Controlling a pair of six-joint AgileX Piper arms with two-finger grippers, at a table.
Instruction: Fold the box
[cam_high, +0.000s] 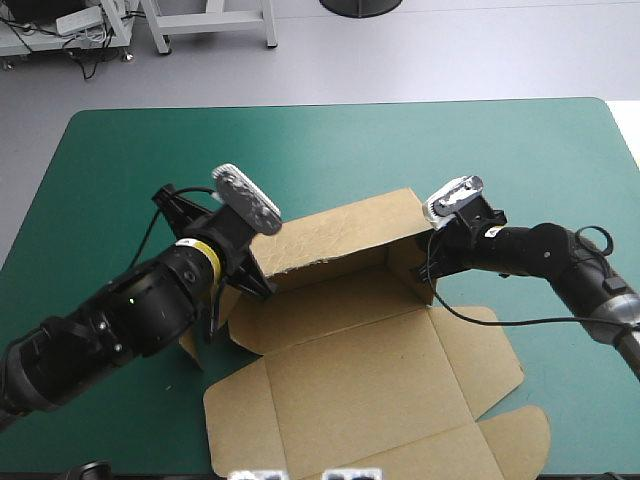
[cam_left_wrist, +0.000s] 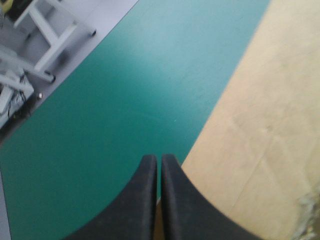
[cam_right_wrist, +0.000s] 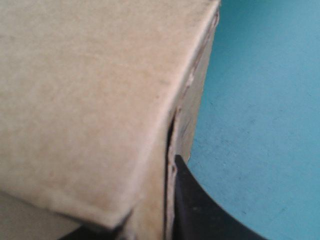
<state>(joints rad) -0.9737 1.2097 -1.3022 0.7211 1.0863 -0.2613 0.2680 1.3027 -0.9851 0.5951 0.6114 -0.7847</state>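
Note:
The brown box (cam_high: 350, 370) lies partly formed at the table's middle, its back wall (cam_high: 340, 235) raised and its lid flat toward the front edge. My left gripper (cam_high: 248, 278) is at the back wall's left end. In the left wrist view its black fingers (cam_left_wrist: 150, 200) are all but shut, a sliver of board at their base and the brown wall (cam_left_wrist: 260, 150) just beside them. My right gripper (cam_high: 428, 268) is at the right rear corner. The right wrist view shows that corner (cam_right_wrist: 100, 100) close up, with the side wall pinched against one black finger (cam_right_wrist: 200, 215).
The flat lid panel and its rounded flaps (cam_high: 520, 440) reach the table's front edge. A small side flap (cam_high: 190, 350) sticks out under my left arm. Bare teal-green cover (cam_high: 330, 150) lies beyond the back wall.

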